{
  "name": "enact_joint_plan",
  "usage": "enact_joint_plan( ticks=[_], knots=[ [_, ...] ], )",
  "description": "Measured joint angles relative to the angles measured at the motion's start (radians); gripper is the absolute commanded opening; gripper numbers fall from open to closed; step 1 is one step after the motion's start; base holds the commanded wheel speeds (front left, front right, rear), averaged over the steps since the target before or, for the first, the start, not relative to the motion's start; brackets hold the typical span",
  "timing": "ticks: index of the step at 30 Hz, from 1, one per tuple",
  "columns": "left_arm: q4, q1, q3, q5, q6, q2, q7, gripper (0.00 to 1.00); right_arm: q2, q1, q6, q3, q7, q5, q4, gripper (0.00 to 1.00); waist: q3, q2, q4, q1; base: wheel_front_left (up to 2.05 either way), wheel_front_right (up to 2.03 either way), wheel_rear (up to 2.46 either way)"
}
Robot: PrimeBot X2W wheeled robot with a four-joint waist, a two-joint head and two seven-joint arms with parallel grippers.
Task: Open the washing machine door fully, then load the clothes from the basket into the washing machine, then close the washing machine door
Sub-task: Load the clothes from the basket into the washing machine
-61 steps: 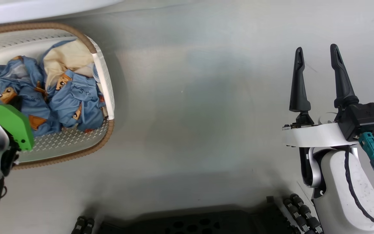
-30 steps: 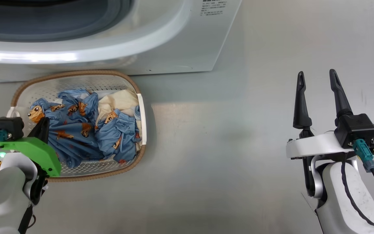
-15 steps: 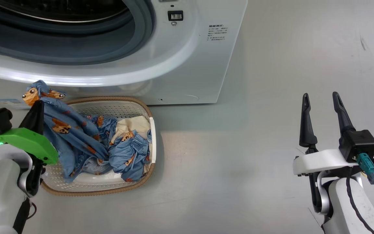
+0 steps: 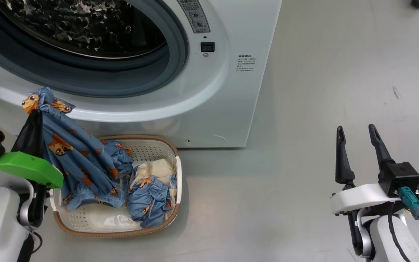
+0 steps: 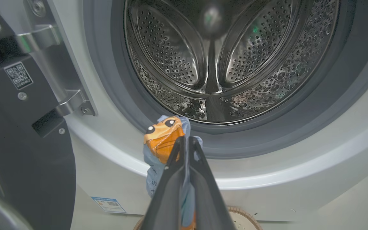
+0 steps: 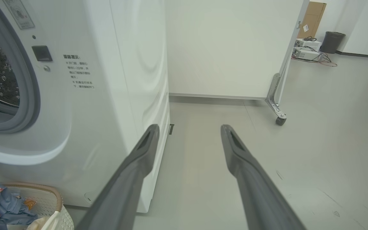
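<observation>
Now the left tool (image 4: 36, 113), at 9 o'clock in the head view, is pinched tight on one of the clothes (image 4: 75, 153), which trails down into the basket (image 4: 179, 171). At 10 o'clock the washing machine (image 4: 238, 94) mouth gapes unobstructed. At 4 o'clock the right tool (image 4: 355, 128) stands spread wide, empty, over bare floor (image 4: 286, 189).

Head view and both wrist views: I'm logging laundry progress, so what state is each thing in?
washing machine door, open, swung aside
washing machine, mouth uncovered, visible part of drum empty
basket, upright on the floor, partly filled
left gripper, shut on the held garment
held garment, hanging from the left gripper, lower end in the basket
crumpled garment, lying in the basket
right gripper, open, empty
</observation>
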Motion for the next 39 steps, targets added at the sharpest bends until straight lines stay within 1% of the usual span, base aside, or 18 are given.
enact_joint_plan(
  ticks=[4,6,9,11,21,30,39],
  knots=[
    [-0.086,0.049,0.045,0.042,0.003,-0.026,0.0,0.0,-0.001,0.022,0.002,-0.004,0.0,0.007,0.0,1.0,-0.046,0.0,0.003,0.0,0.0,0.0,0.0],
    [-0.123,0.069,0.063,0.063,0.004,-0.031,0.0,0.0,-0.002,0.029,0.009,-0.007,0.0,0.009,0.0,1.0,-0.062,0.0,0.004,0.0,0.0,0.0,0.0],
    [-0.173,0.096,0.09,0.092,0.004,-0.039,-0.002,0.0,-0.002,0.038,0.011,-0.009,0.0,0.009,0.002,1.0,-0.085,0.0,0.007,0.0,0.0,0.0,0.0],
    [-0.201,0.117,0.104,0.107,0.011,-0.049,-0.003,0.0,-0.002,0.039,0.016,-0.01,0.0,0.009,0.002,1.0,-0.099,0.0,0.009,0.0,0.0,0.0,0.0],
    [-0.297,0.25,0.161,0.167,0.013,-0.083,-0.003,0.0,-0.002,0.078,0.031,-0.008,0.0,0.018,0.006,1.0,-0.167,0.0,0.012,0.0,0.0,0.0,0.0],
    [-0.357,0.315,0.192,0.207,0.013,-0.104,-0.003,0.0,-0.003,0.079,0.035,-0.01,0.0,0.019,0.001,1.0,-0.179,0.0,0.002,0.0,0.0,0.0,0.0],
    [-0.398,0.36,0.212,0.232,0.013,-0.121,-0.003,0.0,-0.003,0.086,0.036,-0.012,0.0,0.019,-0.01,1.0,-0.165,0.0,-0.005,0.0,0.0,0.0,0.0]
  ],
)
